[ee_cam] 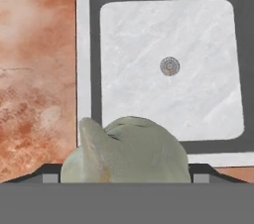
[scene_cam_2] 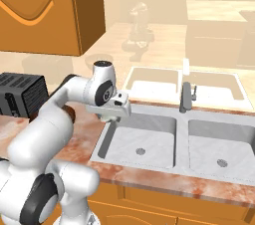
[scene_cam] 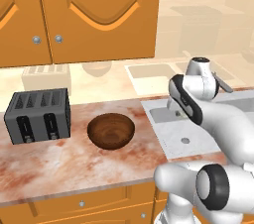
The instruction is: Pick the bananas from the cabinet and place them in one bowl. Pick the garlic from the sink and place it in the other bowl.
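Note:
The garlic (ee_cam: 129,148), a pale grey-green lump, sits between my fingertips, and my gripper (ee_cam: 126,173) is shut on it. Below it lie the left basin of the pale grey sink (ee_cam: 168,99) and the marbled counter beside it. From the right base view my gripper (scene_cam_2: 118,112) hangs over the left rim of the sink (scene_cam_2: 149,137). A dark wooden bowl (scene_cam: 111,130) stands on the counter left of the sink (scene_cam: 173,136). The orange-brown cabinet (scene_cam: 99,15) has its doors shut, and the bananas are hidden.
A dark grey toaster (scene_cam: 38,115) stands at the left of the counter, beyond the bowl. The angular faucet (scene_cam_2: 187,97) rises behind the divider between the two basins. The cabinet (scene_cam_2: 45,10) hangs above the counter.

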Motion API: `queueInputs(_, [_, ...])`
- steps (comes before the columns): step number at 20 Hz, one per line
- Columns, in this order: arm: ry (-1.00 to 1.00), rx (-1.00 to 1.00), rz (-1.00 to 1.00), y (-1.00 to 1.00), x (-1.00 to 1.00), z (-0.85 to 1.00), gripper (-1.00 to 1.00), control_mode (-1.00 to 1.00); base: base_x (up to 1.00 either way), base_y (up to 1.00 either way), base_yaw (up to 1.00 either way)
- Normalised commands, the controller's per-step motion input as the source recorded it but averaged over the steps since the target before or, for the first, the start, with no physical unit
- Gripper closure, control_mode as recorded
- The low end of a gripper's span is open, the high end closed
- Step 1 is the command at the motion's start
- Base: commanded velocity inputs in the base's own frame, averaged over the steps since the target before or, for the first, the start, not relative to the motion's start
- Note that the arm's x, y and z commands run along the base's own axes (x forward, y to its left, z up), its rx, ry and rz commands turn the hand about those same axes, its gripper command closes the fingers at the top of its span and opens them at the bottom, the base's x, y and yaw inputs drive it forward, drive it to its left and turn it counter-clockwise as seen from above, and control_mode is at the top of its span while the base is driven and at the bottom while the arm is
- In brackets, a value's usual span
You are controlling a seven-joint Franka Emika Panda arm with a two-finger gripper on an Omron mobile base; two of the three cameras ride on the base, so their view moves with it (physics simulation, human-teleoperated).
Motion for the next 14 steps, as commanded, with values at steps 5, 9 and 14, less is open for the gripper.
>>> queueInputs(5, [0.0, 0.01, 0.07, 0.59, 0.0, 0.0, 1.0, -1.0, 0.0, 0.0, 0.0])
queueInputs(9, [0.02, 0.04, 0.06, 0.64, 0.0, 0.0, 1.0, -1.0, 0.0, 0.0, 0.0])
queueInputs(14, [0.03, 0.02, 0.06, 0.68, 0.0, 0.0, 1.0, -1.0, 0.0, 0.0, 0.0])
